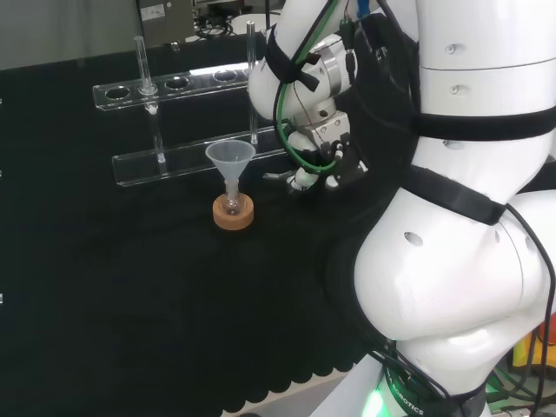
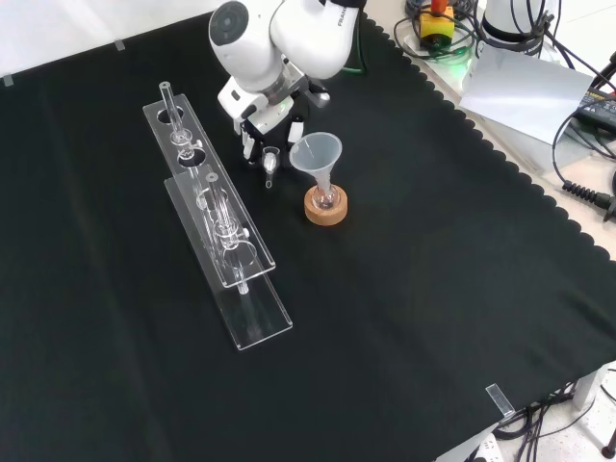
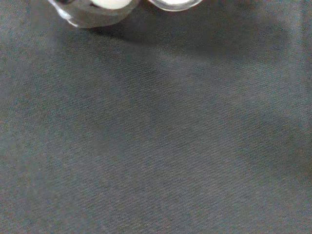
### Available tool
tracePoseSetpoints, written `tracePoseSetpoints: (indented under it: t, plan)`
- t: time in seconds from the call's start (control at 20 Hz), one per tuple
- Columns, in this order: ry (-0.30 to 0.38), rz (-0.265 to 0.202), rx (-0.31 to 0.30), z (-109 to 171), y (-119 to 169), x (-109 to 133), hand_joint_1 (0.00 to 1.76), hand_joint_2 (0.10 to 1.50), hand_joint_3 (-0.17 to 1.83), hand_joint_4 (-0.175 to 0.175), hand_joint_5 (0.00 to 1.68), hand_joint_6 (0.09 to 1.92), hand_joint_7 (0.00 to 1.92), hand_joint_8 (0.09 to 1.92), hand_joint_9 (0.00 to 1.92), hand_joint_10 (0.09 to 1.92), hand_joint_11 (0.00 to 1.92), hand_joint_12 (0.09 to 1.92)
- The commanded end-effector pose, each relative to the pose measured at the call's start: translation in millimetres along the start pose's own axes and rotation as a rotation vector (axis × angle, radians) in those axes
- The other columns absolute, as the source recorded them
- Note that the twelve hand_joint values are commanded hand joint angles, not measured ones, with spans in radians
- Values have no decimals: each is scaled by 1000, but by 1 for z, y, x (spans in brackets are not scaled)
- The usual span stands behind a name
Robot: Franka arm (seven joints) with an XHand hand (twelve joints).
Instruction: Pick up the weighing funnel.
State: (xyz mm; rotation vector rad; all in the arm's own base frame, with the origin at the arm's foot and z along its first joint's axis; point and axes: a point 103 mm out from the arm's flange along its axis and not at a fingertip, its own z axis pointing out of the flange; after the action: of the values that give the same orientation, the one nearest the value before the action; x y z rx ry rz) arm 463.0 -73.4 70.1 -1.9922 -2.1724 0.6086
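Matt black cloth (image 2: 433, 289) over the tabletop — finely woven, faintly ribbed up close, no shine. Clear, glossy plastic for the rack (image 2: 252, 322), bright along its edges. Translucent, slightly milky funnel (image 2: 317, 154), smooth-walled. Tan cork ring (image 2: 325, 210) beneath it, grainy and dull. Glossy white shell on the arm (image 1: 460, 287), smooth, with matt black bands — and smooth white and black hard parts on the hand (image 2: 262, 111).

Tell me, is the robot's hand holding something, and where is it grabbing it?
It cannot be told. The hand is down at a little clear scoop beside the big funnel, but whether it grips it, or where, is hidden.
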Motion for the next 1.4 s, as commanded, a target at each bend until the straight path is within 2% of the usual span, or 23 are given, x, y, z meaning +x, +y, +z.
tracePoseSetpoints:
  t: [0.05, 0.2, 0.4, 0.65, 1.15, 1.4]
  plan:
    - [-2, -16, -7, -15, -9, -13, 1255, 1028, -18, 60, 1167, 723, 1249, 579, 1429, 232, 1134, 847]
    - [-4, -21, -13, -25, -13, -19, 1255, 1028, -18, 61, 1170, 721, 1245, 581, 1430, 229, 1138, 846]
    - [-22, -37, 10, -37, -19, -24, 1255, 1028, -18, 62, 1174, 718, 1241, 585, 1427, 225, 1141, 844]
    - [-75, -56, 29, -48, -30, -26, 1254, 1029, -18, 63, 1178, 716, 1233, 592, 1422, 218, 1148, 842]
    - [-176, -31, 41, -73, -55, -26, 1254, 1029, -18, 63, 1179, 717, 1229, 596, 1417, 212, 1153, 840]
    - [-197, -14, 39, -89, -69, -26, 1254, 1029, -18, 63, 1178, 718, 1228, 597, 1417, 211, 1154, 838]
